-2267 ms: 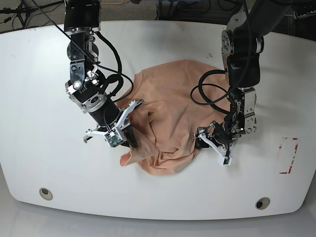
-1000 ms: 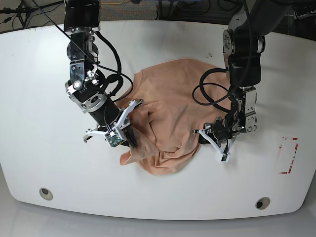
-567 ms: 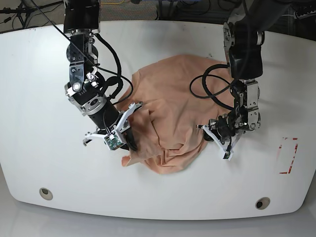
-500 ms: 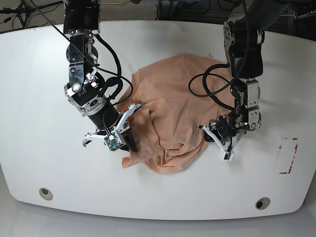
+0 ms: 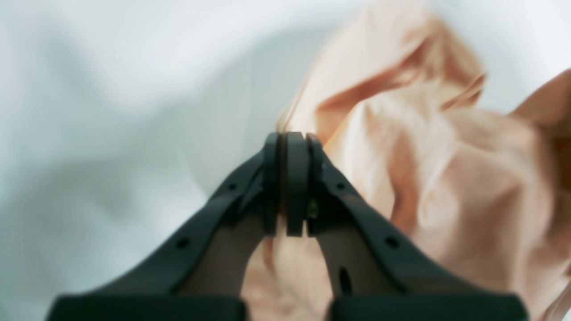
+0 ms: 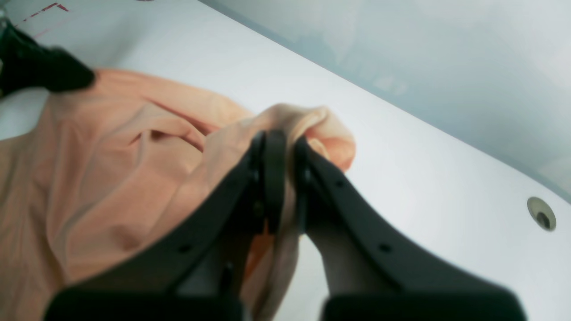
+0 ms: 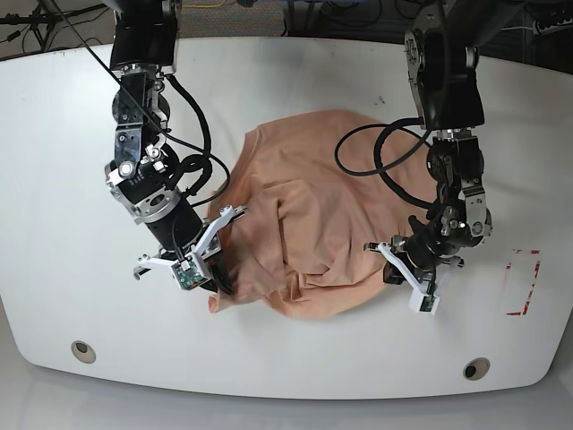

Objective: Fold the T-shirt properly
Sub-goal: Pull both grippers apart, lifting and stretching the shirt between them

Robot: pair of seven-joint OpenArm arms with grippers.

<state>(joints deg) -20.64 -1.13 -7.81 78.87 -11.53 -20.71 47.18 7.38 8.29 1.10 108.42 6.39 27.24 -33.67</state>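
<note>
The peach T-shirt (image 7: 304,202) lies crumpled in the middle of the white table (image 7: 72,179). My right gripper (image 7: 218,279), on the base view's left, is shut on the shirt's front-left edge. In the right wrist view the gripper (image 6: 276,151) pinches a bunched fold of the shirt (image 6: 111,169). My left gripper (image 7: 390,272), on the base view's right, is shut at the shirt's front-right edge. In the left wrist view the gripper (image 5: 287,178) has its jaws closed, with the shirt (image 5: 446,178) bunched around and behind the tips.
The table has two round holes near its front edge (image 7: 83,350) (image 7: 476,368); one shows in the right wrist view (image 6: 541,213). A red tape mark (image 7: 524,282) is at the right. Black cables hang from both arms over the shirt.
Both grippers have moved toward the table's front edge and a little apart, and the left one has closed; the right one is still shut. The shirt has shifted a little with them.
</note>
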